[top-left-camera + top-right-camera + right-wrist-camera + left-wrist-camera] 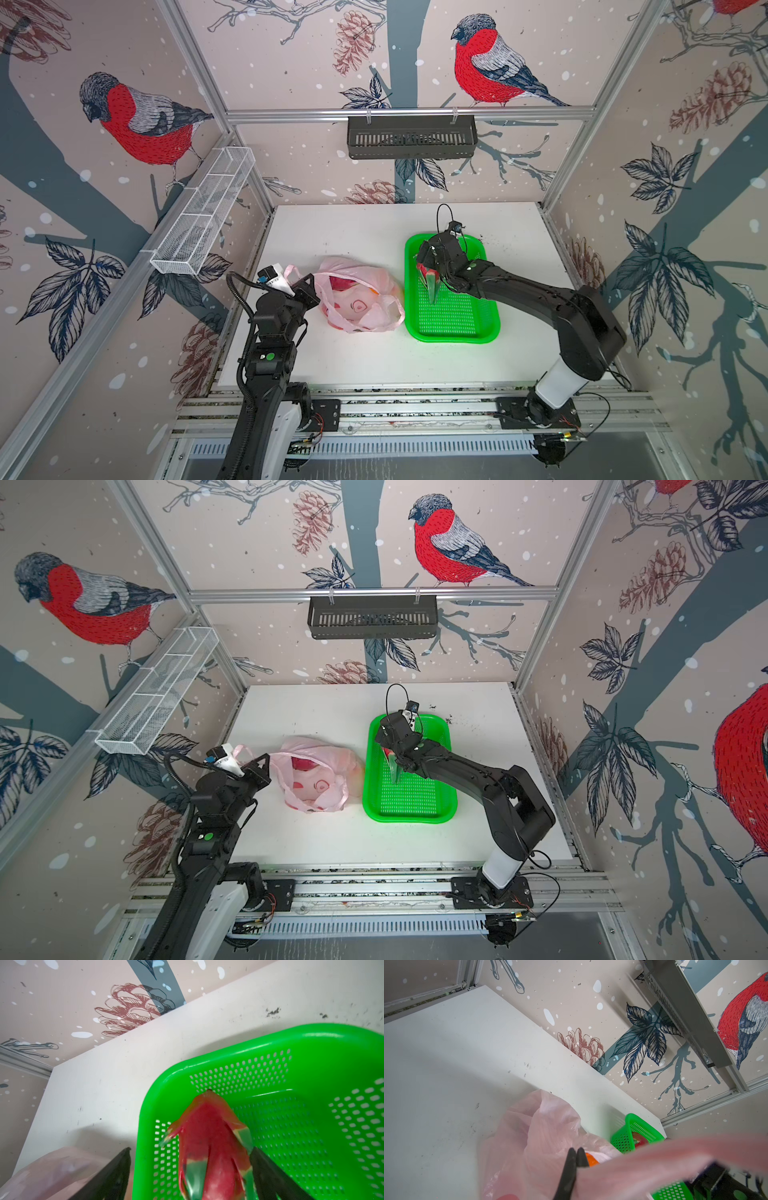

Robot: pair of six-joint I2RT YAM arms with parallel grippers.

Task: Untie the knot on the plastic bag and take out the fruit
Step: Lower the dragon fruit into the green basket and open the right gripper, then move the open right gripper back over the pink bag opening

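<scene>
Top view: plastic bag (pixel 357 307), thin crinkled film, lies open on the tabletop (pixel 353 232). Its rim is pinched by the left tool (pixel 311 286) and should be held wide.

Left wrist: jaws pressed together on film; smooth orange ball (pixel 590 1159) seen inside.

Right wrist: right tool (pixel 191 1149) spread either side of scaled dragon fruit (pixel 209 1126) in perforated green basket (pixel 311 1043). A straight lift-off is advised.

pink plastic bag (pixel 357 316) slumped open, dragon fruit (pixel 209 1136) in green basket (pixel 311 1039)
</scene>
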